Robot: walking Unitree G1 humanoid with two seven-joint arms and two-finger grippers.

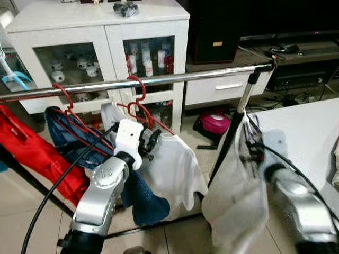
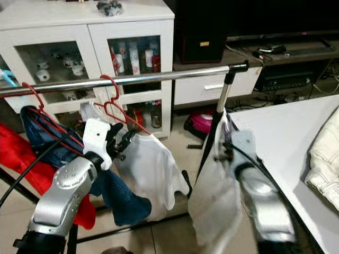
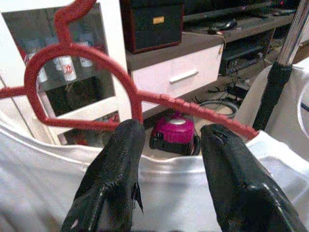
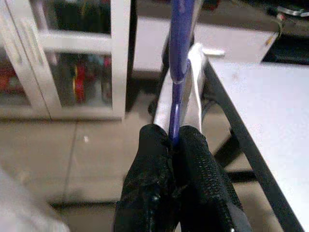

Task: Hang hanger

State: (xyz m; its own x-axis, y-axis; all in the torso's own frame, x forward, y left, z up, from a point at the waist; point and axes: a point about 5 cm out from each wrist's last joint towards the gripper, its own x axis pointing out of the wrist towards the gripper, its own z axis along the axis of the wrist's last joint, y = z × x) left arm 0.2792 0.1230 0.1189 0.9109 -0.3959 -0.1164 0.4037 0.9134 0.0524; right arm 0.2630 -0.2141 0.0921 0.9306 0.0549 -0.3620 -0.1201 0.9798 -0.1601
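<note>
A chrome rail (image 1: pixel 175 78) runs across in front of me. A red hanger (image 3: pixel 96 53) carrying a white T-shirt (image 1: pixel 177 169) hooks over it. My left gripper (image 3: pixel 171 133) is open just below that hanger's shoulder bar, fingers either side of the shirt's collar and not touching the hanger. Right of the rack's end post, below the rail, my right gripper (image 4: pixel 171 140) is shut on a blue hanger (image 4: pixel 178 48). A white garment (image 1: pixel 235 196) hangs from it. Further left on the rail, a second red hanger (image 1: pixel 62 98) holds a blue garment (image 1: pixel 66 137).
A red garment (image 1: pixel 37 153) hangs at the rail's left. The rack's end post (image 1: pixel 246 95) stands beside a white table (image 1: pixel 307 132) bearing a cream garment (image 2: pixel 326 153). Behind are a white glass-door cabinet (image 1: pixel 100 32), a black speaker (image 1: pixel 214 37) and a pink object (image 1: pixel 214 123) on the floor.
</note>
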